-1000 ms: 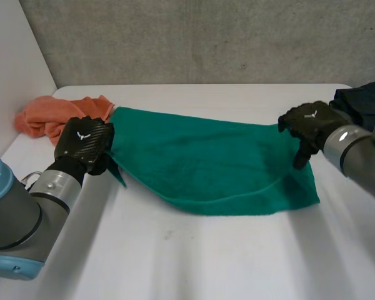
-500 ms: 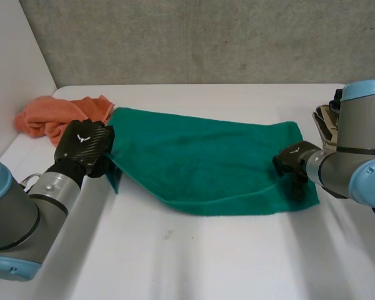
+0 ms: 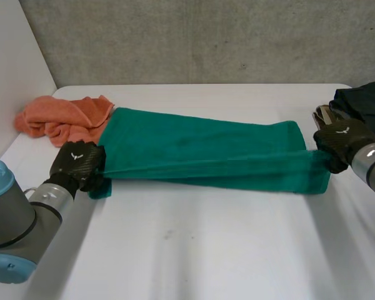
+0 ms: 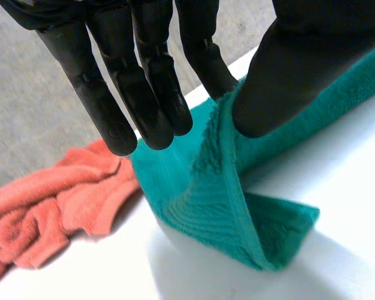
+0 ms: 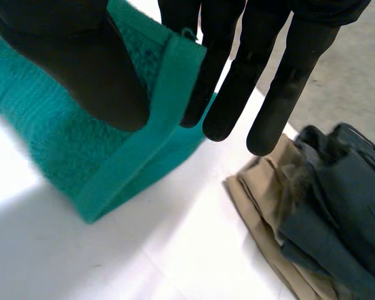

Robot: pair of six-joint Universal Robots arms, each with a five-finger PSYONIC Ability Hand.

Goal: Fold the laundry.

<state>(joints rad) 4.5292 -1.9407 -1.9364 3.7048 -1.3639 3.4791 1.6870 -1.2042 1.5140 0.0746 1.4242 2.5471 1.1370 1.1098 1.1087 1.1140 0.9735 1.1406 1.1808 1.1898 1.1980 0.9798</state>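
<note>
Where the green towel [image 3: 200, 153] lies: across the middle of the white table [image 3: 194, 256], its far part flat on the surface, its near edge lifted into a taut band strung between the two hands.
Long axis: side to side, from the robot's left to its right; one short end points toward the orange cloth [image 3: 59, 119], the other toward the dark garment [image 3: 362, 100].
Left hand [image 3: 78, 164]: at the towel's near left corner, low over the table; thumb and fingers [image 4: 147, 94] nip the cloth between them, and a loose flap of the corner sags onto the table beneath.
Right hand [image 3: 340, 140]: at the towel's near right corner; thumb pressed toward the fingers [image 5: 237, 69] with the hemmed edge clamped between.
Orange cloth: crumpled at the table's far left, just beside the towel's left end.
Dark garment: heaped at the table's right edge on top of a beige garment [image 5: 256, 200], near the right hand.
</note>
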